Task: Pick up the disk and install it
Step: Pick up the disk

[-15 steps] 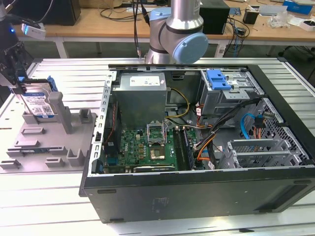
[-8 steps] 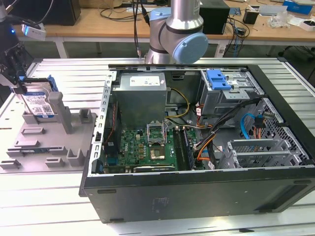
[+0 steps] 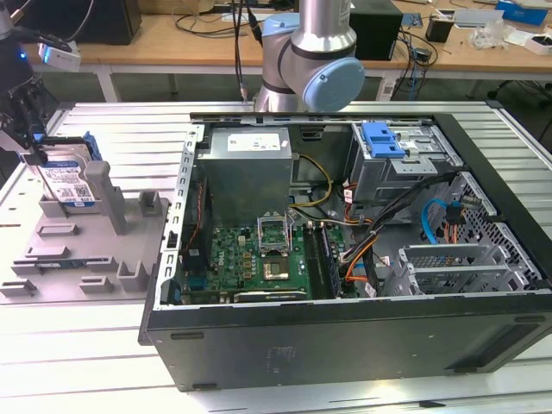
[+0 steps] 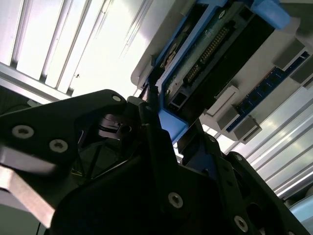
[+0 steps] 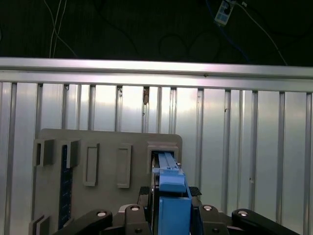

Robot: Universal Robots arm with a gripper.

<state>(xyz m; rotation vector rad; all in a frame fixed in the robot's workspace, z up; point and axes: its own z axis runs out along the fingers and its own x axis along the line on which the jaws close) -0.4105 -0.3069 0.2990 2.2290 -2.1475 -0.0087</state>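
Observation:
The disk (image 3: 67, 181) stands on edge at the exterior view's far left, silver with a white-and-blue label and a blue carrier frame. Its lower edge sits in a slot of the grey fixture plate (image 3: 86, 250). My gripper (image 3: 34, 153) reaches down over its top edge. In the first wrist view the blue frame of the disk (image 5: 171, 188) runs between my black fingers (image 5: 155, 196), which press against both of its sides, so the gripper (image 5: 173, 198) is shut on it. In the second wrist view the connector edge of the disk (image 4: 215, 44) shows beyond one finger (image 4: 152, 105).
The open computer case (image 3: 345, 345) lies at the exterior view's middle and right, with the motherboard (image 3: 259, 259) and cables inside. A grey drive cage (image 3: 405, 168) with a blue latch (image 3: 384, 138) sits in its far corner. Upright posts (image 3: 108, 194) rise from the fixture plate beside the disk.

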